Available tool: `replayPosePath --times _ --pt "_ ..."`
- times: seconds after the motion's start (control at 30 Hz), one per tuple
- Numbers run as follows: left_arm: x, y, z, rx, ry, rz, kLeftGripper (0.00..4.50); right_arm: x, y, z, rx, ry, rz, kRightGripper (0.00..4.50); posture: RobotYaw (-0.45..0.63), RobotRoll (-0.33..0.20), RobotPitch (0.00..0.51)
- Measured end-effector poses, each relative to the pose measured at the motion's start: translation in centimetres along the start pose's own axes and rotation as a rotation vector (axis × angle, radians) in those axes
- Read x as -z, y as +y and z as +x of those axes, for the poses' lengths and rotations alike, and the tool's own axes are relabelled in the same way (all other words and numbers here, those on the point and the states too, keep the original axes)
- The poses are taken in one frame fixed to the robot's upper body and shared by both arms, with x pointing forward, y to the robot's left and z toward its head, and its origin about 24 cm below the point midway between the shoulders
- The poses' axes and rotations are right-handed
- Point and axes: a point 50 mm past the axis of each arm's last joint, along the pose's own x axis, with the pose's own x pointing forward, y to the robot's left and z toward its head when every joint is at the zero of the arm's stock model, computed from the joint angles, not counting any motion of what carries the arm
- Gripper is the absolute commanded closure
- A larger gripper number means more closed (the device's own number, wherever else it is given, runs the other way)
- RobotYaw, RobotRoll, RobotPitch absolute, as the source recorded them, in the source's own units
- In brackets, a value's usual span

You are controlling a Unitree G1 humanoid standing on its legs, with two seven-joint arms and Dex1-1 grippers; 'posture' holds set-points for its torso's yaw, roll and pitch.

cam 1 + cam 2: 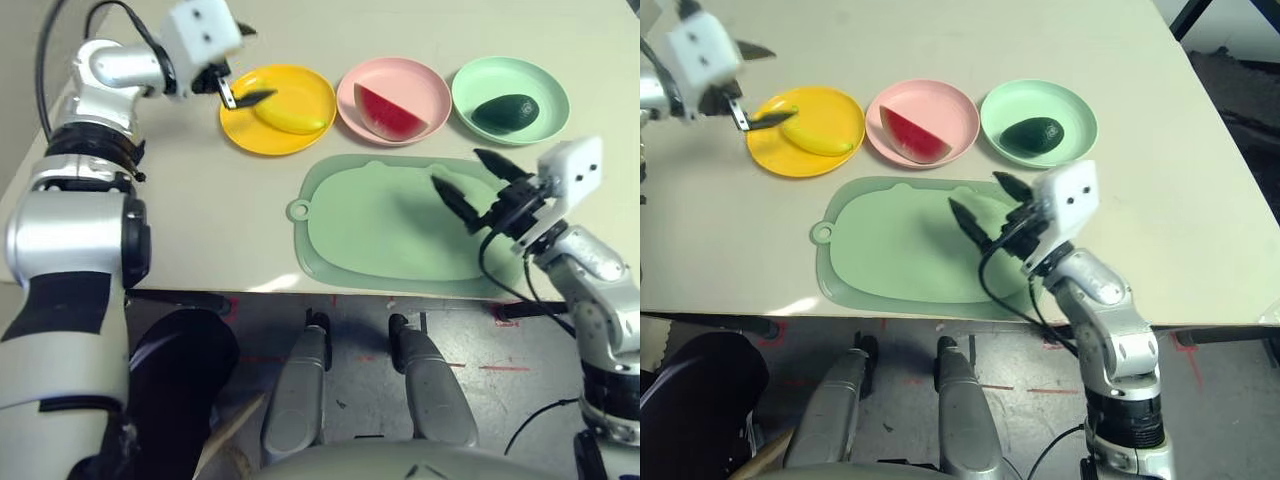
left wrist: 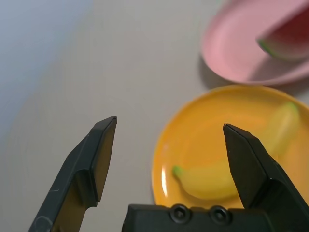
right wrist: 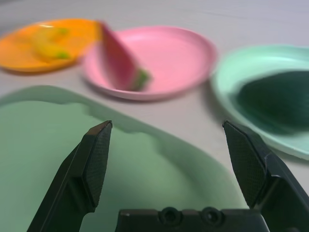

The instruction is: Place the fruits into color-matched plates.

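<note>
1. Banana [image 1: 292,117]: lying in yellow-orange plate [image 1: 250,136], within rim.
2. Watermelon wedge [image 1: 388,115]: resting in pink plate [image 1: 415,80].
3. Avocado [image 1: 505,113]: lying in mint green plate [image 1: 500,75].
4. Plate arrangement: side by side on table [image 1: 200,210], beyond green cutting mat [image 1: 380,225], pink plate in the middle.
5. Left gripper [image 2: 170,122]: positioned at yellow-orange plate; fingers spread wide, released, gripping nothing.
6. Right gripper [image 3: 168,123]: positioned over green cutting mat, near mint green plate; fingers spread wide, released, gripping nothing.
</note>
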Motion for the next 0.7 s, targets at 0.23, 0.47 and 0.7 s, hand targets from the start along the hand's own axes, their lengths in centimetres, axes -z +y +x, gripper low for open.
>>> replayPosePath --times 0.23,0.47,0.7 --pt "3.9 -0.1 -3.7 -0.269 -0.029 -0.285 0.02 2.5 -6.0 -3.8 0.145 0.029 -0.015 0.00 -0.08 0.000 0.348" --pt "7.4 -3.1 -6.9 -0.517 0.017 -0.497 0.02 4.7 -10.1 -6.2 0.225 -0.005 -0.008 0.00 -0.06 0.000 0.362" --pt "8.4 -7.1 -9.2 -0.570 0.110 -0.580 0.02 4.6 -13.0 -6.1 0.267 -0.060 -0.011 0.00 -0.04 0.000 0.385"
